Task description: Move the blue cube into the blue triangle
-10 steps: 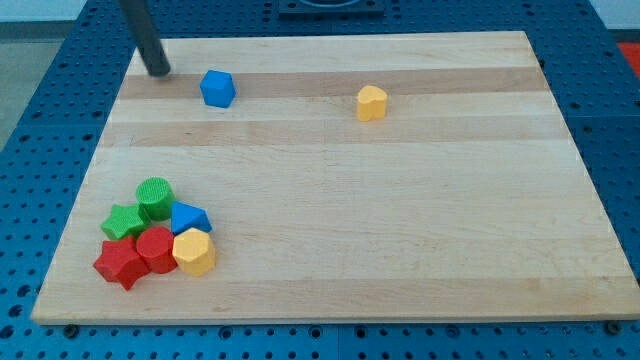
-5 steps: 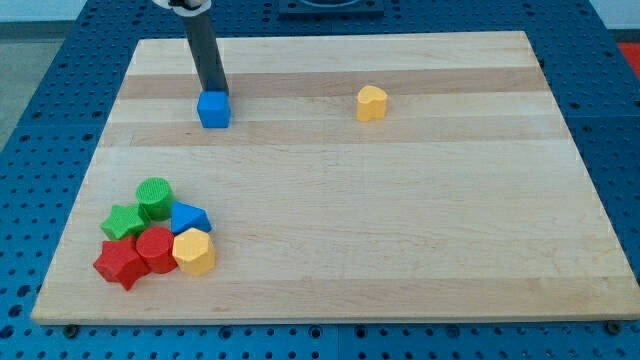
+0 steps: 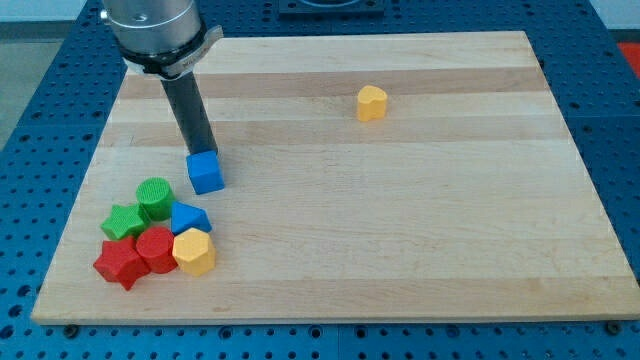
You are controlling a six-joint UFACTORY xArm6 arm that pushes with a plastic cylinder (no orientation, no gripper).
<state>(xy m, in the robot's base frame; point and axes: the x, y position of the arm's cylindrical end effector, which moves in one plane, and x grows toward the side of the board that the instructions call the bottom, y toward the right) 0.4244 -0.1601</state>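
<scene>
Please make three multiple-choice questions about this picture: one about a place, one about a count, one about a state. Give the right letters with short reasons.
1. Where is my tip relative to the blue cube?
A. At the cube's top side in the view
B. Far to the view's right of it
C. Below the block cluster

2. How many yellow blocks are on the board?
A. One
B. Two
C. Four

3. Is the blue cube touching the blue triangle?
A. Yes, pressed against it
B. No, a gap of board shows between them
C. It lies on top of it

Answers:
1. A, the rod ends right at the cube's upper edge.
2. B, one lone yellow block, one yellow block in the cluster.
3. B, bare wood separates them.
</scene>
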